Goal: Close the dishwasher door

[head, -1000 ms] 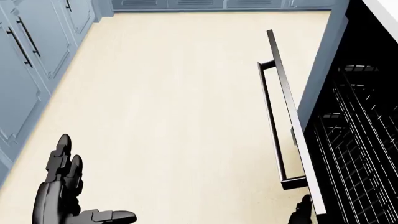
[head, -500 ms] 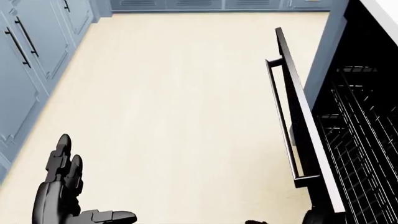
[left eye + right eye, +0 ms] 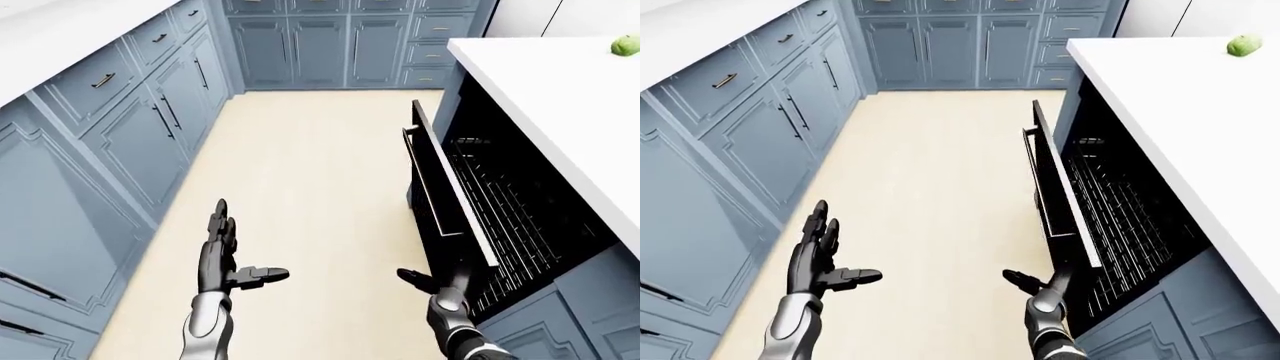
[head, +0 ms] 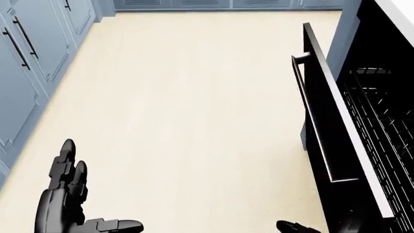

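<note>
The dishwasher door (image 3: 432, 196) stands partly raised at the right of the left-eye view, beside the wire rack (image 3: 505, 217) under the white counter (image 3: 560, 90). The right hand (image 3: 1040, 289), fingers spread, presses the door's lower edge. The left hand (image 3: 222, 255) hangs unclenched over the floor (image 3: 310, 165).

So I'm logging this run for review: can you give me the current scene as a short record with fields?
door state: dishwasher door partly raised, not shut
door handle: bar handle on the door's outer face
right hand: right hand open, at the door's near edge
left hand: left hand open, over the floor, holding nothing
inside: wire rack visible
counter: green fruit on the countertop
</note>
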`<state>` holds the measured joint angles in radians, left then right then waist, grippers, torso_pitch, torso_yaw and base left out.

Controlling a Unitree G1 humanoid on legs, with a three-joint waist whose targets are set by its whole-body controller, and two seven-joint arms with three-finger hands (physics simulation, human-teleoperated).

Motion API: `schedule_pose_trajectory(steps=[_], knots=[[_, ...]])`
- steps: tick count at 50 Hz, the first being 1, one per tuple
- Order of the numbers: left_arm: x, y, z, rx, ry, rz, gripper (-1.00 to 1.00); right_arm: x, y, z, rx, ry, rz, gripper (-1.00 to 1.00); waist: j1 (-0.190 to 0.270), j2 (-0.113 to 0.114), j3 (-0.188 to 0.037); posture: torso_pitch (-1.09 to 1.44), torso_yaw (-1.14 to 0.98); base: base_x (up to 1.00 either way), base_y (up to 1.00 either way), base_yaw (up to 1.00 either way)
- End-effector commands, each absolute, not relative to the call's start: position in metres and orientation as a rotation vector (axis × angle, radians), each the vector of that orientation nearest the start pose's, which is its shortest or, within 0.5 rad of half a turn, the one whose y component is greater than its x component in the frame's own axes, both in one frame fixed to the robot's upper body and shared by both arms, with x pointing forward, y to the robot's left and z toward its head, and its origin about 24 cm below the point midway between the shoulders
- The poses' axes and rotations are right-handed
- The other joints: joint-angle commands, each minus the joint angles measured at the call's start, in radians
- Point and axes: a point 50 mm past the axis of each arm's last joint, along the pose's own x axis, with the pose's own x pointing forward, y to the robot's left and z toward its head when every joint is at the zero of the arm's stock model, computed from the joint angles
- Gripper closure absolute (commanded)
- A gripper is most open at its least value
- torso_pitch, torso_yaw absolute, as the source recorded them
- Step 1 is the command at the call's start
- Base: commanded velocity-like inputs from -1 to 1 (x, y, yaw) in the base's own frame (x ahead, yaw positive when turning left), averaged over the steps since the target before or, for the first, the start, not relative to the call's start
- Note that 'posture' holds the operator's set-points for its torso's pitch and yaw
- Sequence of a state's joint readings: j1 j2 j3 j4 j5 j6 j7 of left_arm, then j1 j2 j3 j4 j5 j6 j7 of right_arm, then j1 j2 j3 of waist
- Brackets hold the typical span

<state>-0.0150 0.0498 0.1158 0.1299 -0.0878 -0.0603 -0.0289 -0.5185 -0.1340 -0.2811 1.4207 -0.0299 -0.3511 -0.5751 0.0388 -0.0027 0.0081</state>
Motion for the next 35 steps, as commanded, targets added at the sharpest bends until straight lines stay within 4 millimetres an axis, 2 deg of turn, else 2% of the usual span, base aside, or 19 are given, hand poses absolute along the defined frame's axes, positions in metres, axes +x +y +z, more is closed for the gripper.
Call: schedule_pose_trajectory(steps=[1,35], knots=[[0.257,0.186,0.039,-0.034,-0.042,0.087,-1.00,0.278,-0.246,-0.046,-0.136,0.388,-0.825,-1.00,-0.008,-0.008,-0.024,0.00,0.00,0.00,0.00,0.00],[0.256,0.183,0.040,-0.032,-0.044,0.083,-1.00,0.275,-0.293,-0.031,-0.134,0.375,-0.865,-1.00,-0.018,-0.016,-0.021,0.00,0.00,0.00,0.00,0.00]])
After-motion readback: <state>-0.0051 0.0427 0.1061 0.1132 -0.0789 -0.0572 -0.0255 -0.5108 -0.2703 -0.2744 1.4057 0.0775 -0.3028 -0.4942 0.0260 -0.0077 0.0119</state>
